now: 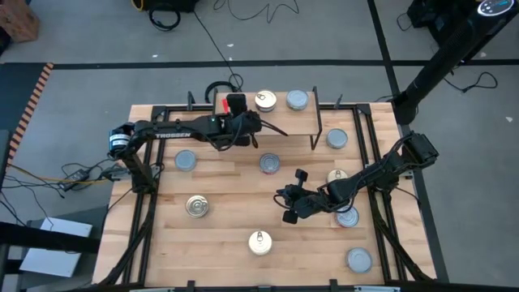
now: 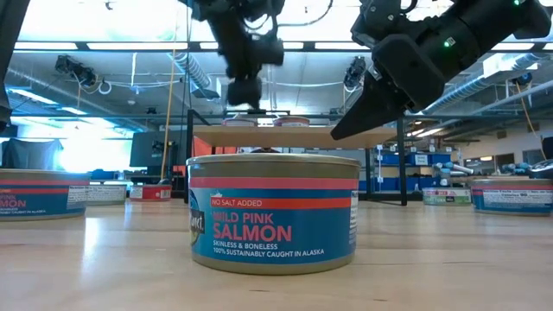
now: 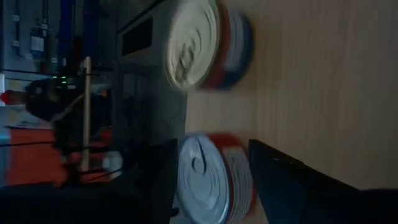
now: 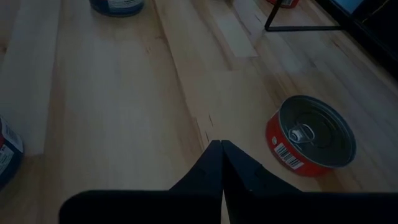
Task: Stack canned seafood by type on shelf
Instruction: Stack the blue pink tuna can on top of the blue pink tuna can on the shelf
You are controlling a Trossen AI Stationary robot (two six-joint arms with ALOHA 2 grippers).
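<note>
Left arm's stretched out sideways, left pincer [image 1: 238, 104] with its fingers half open. Right arm's bent inward (elbow out), right pincer [image 1: 285, 204] fingers pressed together, tips touching.
</note>
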